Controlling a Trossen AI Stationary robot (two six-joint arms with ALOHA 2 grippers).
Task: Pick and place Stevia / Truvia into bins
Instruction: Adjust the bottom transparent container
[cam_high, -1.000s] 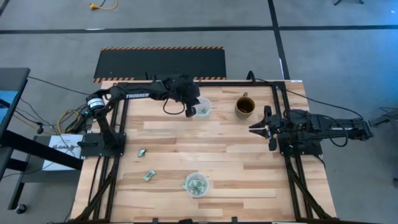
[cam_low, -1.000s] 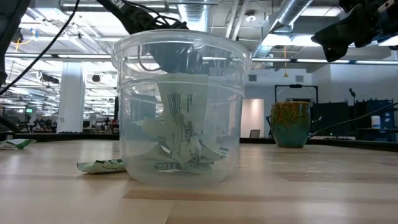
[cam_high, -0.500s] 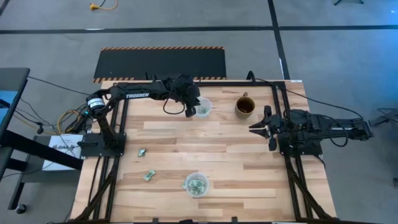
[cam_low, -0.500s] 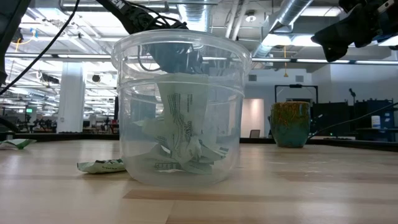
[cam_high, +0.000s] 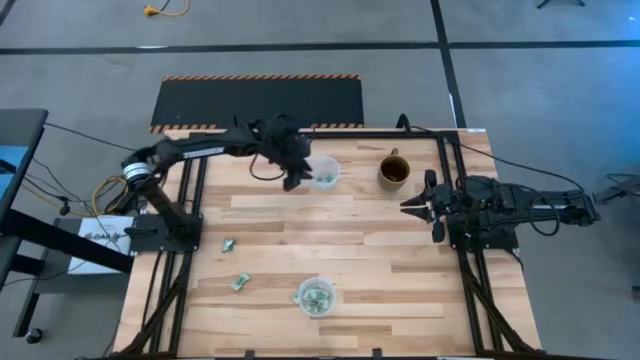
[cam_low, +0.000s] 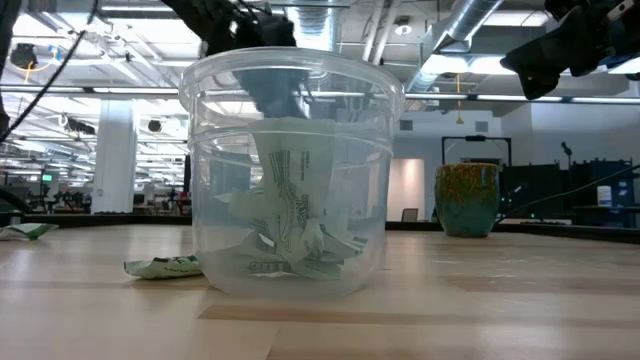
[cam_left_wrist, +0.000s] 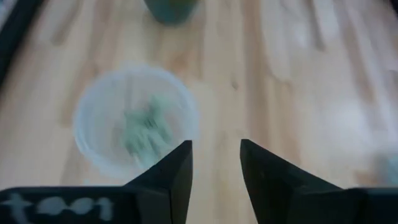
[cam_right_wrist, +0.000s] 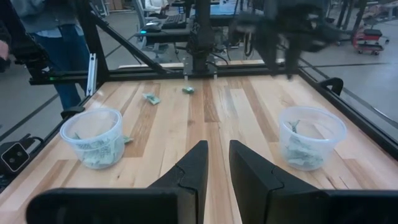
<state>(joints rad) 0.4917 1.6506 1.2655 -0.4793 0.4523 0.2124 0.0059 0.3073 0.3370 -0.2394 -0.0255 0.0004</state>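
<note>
Left gripper (cam_high: 297, 179) with jaws parted a little, nothing between the two dark fingers (cam_left_wrist: 175, 171) in the left wrist view; hovering just beside the far clear round plastic cup (cam_high: 325, 172), on its left-arm side, green-and-white packets visible inside. Right gripper (cam_high: 414, 203) parked at the right-arm edge of the pale wooden table (cam_high: 350, 245), jaws narrowly parted and empty in its own wrist view. Second clear cup (cam_high: 317, 296) near the front edge, well apart from the first, also holding packets. Three small flat green-and-white paper sweetener packets (cam_high: 228, 245) loose on the table, one near the left arm's base frame, another closer to the front cup, the third right against that cup. Brown handled mug (cam_high: 393, 171) just beside the far cup. Likely risks: clipping the far cup's rim in leaving and tipping it, since light and only part full; a flat packet on bare wood sliding away under closing fingers; a careless release beside the front cup instead of in it. Open room: broad bare middle of the table between the two cups; tight spots at the black frame rails on both sides and along the front edge by the near cup.
</note>
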